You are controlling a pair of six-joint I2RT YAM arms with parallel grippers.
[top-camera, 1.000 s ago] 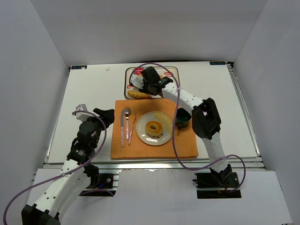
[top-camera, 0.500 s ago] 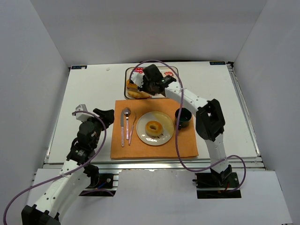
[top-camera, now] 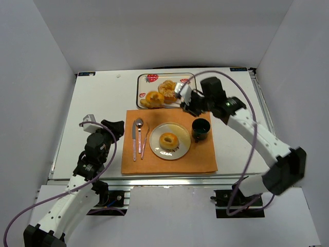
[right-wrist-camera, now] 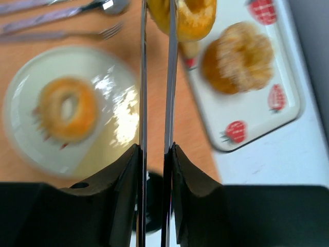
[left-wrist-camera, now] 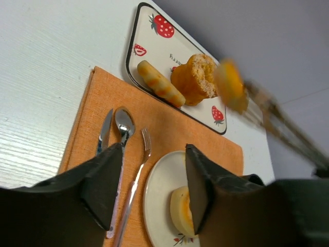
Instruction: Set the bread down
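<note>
Bread (right-wrist-camera: 190,18) in tongs (right-wrist-camera: 169,92) by tray (left-wrist-camera: 154,49), right pincer (right-wrist-camera: 154,154) clamping tongs (left pincer (left-wrist-camera: 153,154) agape, empty)

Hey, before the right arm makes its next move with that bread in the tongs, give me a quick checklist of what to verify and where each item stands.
1. Bread pinched at the tips of the tongs: ok.
2. Right end effector shut on the tongs: ok.
3. Free centre on the plate: not ok, a ring-shaped bread sits there; only the rim is bare.
4. Cup beside the plate, apart from the tongs: ok.
5. Left end effector open, empty, left of the cutlery: ok.
6. Held bread's height above the table: cannot tell.
</note>
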